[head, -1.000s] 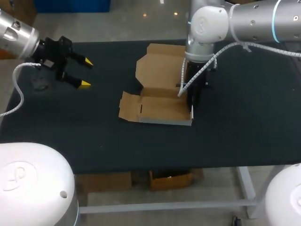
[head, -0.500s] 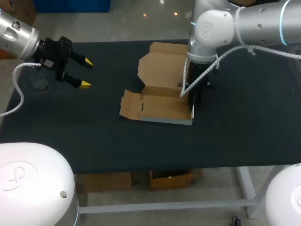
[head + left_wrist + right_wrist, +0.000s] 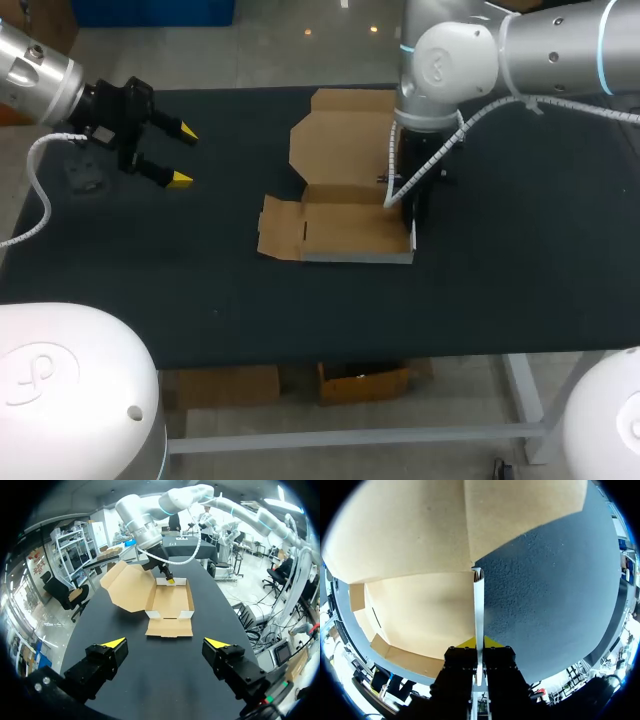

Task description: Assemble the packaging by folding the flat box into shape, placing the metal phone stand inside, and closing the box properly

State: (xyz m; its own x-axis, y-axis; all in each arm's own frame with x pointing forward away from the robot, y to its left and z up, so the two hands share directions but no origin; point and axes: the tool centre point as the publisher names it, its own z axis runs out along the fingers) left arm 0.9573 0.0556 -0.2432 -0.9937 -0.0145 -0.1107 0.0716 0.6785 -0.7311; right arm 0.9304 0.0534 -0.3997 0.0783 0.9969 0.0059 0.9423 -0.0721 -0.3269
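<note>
- Cardboard box (image 3: pixel 345 230) sits central on the counter (image 3: pixel 200 290), lid flap raised, one side flap flat.
- Right tool (image 3: pixel 479 643) pinches what looks like its right side wall.
- Left tool (image 3: pixel 180 155) hangs spread wide, well apart.

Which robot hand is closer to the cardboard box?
Right. The right gripper pinches the box by its side wall; the left gripper hangs open well off to the box's other side, touching nothing.

box (image 3: pixel 340 160): plain tan, white outer wall | table (image 3: pixel 220 290): black | left hand (image 3: pixel 184 155): black, yellow tips
</note>
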